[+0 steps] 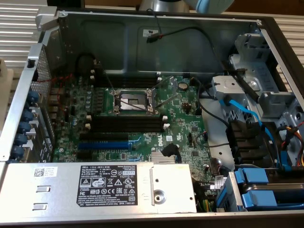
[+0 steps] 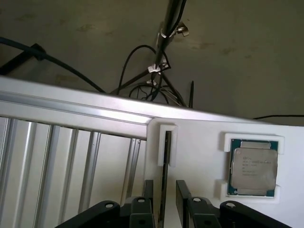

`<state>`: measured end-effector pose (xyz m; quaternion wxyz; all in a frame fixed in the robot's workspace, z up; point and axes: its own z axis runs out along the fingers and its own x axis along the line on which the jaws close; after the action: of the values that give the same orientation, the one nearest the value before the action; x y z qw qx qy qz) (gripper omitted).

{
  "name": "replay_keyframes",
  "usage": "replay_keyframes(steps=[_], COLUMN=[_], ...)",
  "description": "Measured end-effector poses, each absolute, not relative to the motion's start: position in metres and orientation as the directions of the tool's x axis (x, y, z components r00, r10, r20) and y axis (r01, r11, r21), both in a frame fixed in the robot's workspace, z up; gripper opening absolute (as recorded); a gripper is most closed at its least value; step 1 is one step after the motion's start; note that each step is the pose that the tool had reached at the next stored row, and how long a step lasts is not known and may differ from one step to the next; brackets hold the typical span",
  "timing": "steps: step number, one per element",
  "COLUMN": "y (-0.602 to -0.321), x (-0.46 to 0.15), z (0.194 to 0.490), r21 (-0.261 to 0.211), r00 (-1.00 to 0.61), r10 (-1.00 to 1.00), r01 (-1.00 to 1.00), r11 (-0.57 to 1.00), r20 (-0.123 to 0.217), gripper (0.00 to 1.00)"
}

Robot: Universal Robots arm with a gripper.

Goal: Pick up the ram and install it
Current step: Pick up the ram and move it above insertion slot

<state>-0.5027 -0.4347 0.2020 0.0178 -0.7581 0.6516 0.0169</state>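
1. The hand point(image 2: 165, 189) is partly open and holds nothing. Its two dark fingers point(image 2: 148, 194) stand one on each side of the ram point(image 2: 165, 172), close to it, with a thin gap showing on either side.
2. The ram stands on its long edge, so the wrist view sees it end-on as a thin dark strip. Its flat faces and chips cannot be made out.
3. Its long axis runs straight out from the gap between the fingers, in line with them, toward the far edge of the white tray point(image 2: 199, 142).
4. The far end of the ram sits in a raised white bracket point(image 2: 172, 142) near that edge, which keeps it upright.
5. Near the ram on the same tray, a square processor chip point(image 2: 253, 167) lies flat in its own white-walled pocket, metal top up.
6. The tray rests on a ribbed metal bench point(image 2: 57, 161). Beyond it, black cables point(image 2: 142, 85) lie loose on the floor.
7. In the exterior view an open computer case point(image 1: 118, 42) lies flat with its green circuit board point(image 1: 183, 118) facing up.
8. On the board, long black memory slots point(image 1: 135, 124) with white end clips run across the view beside the square metal socket point(image 1: 133, 99). A blue slot point(image 1: 103, 144) lies just past them, next to the labelled power box point(image 1: 114, 185).
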Motion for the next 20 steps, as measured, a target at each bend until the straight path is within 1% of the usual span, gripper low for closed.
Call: replay_keyframes(steps=[4, 5, 6, 7, 9, 20], y=[-0.4348, -0.4347, -0.4348, -0.4347, -0.4347, -0.4347], x=[-0.5027, -0.5027, -0.5027, -0.5027, -0.5027, -0.5027], z=[0.202, 0.2021, 0.2021, 0.2021, 0.2021, 0.2021], r21=[-0.005, -0.005, -0.005, -0.005, -0.005, -0.005], r00=[0.15, 0.15, 0.15, 0.15, 0.15, 0.15], r10=[-0.987, -0.987, -0.987, -0.987, -0.987, -0.987], r01=[-0.989, -0.989, -0.989, -0.989, -0.989, -0.989], r11=[-0.15, -0.15, -0.15, -0.15, -0.15, -0.15], r20=[-0.049, -0.049, -0.049, -0.049, -0.049, -0.049], gripper=[0.33, 0.31, 0.24, 0.24, 0.13, 0.13])
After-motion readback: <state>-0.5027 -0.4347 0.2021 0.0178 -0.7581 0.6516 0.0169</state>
